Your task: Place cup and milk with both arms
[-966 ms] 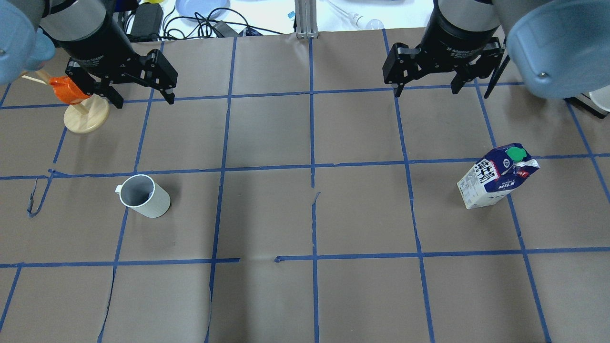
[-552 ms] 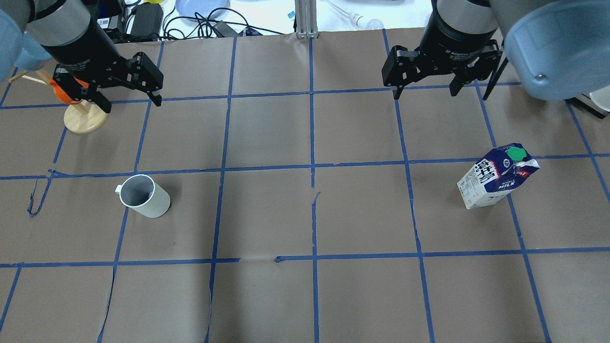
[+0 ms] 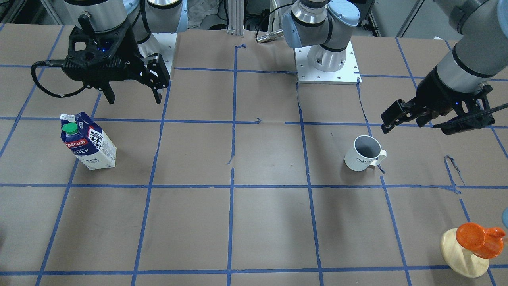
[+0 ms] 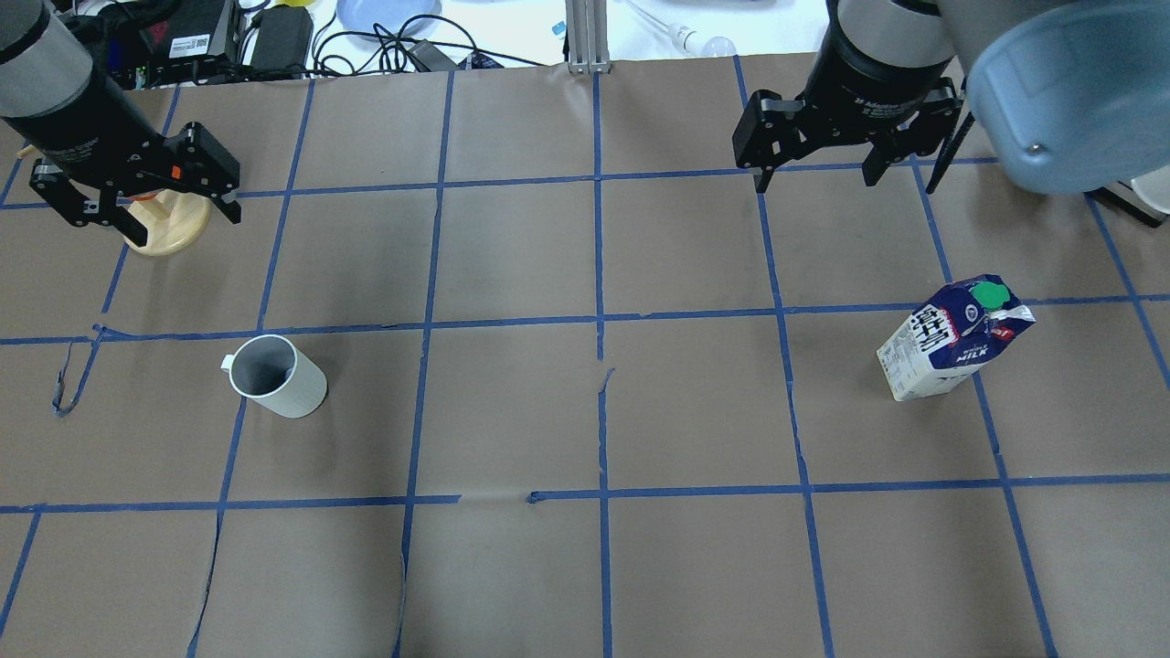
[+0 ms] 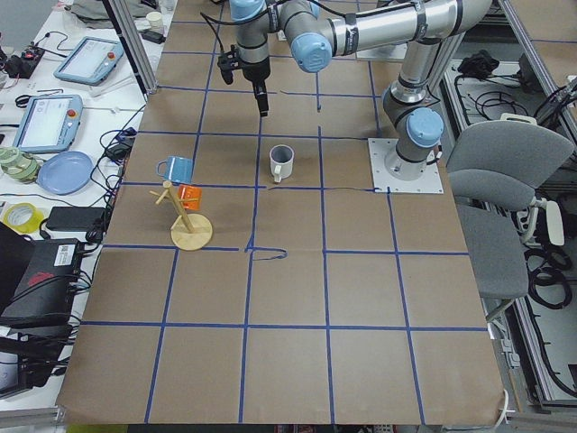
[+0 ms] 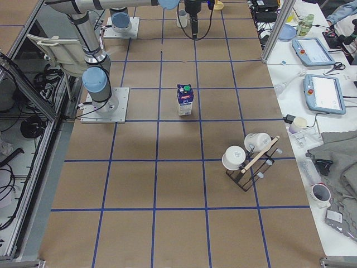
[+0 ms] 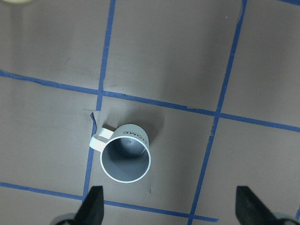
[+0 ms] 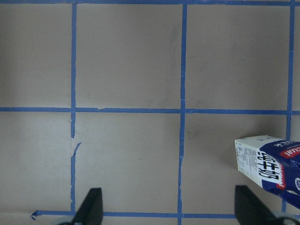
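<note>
Since a moment ago, the left gripper [image 7: 169, 208] has slid toward 9 o'clock in the view from above. It now hangs high up near the cup at about 8 o'clock on the table [image 4: 512, 274]. The right gripper [image 4: 813, 181] has hardly moved and hangs at about 1 o'clock. The cup [image 4: 277, 376] and the milk [image 4: 955, 338] have not moved at all.

Both grippers have their two fingers spread wide apart. Neither one is holding or touching anything.

The cup stands upright on the brown paper at about 8 o'clock on the table in the view from above. It is white outside and dark grey inside. Its handle points to 9 o'clock. From the left gripper, the cup lies almost straight down and well apart from it. The left wrist camera looks straight down into the cup, which sits a little to the 10 o'clock side of the gap between the fingers.

The milk stands upright at about 3 o'clock on the table, with its green cap [image 4: 988, 294] on top. From the right gripper, it lies toward 5 o'clock and well apart. The right wrist camera sees only part of the carton, at the 4 o'clock edge of its picture.

An orange thing [image 3: 476, 239] sits on the wooden stand. Blue tape lines [image 4: 599, 265] cross the paper in squares.
</note>
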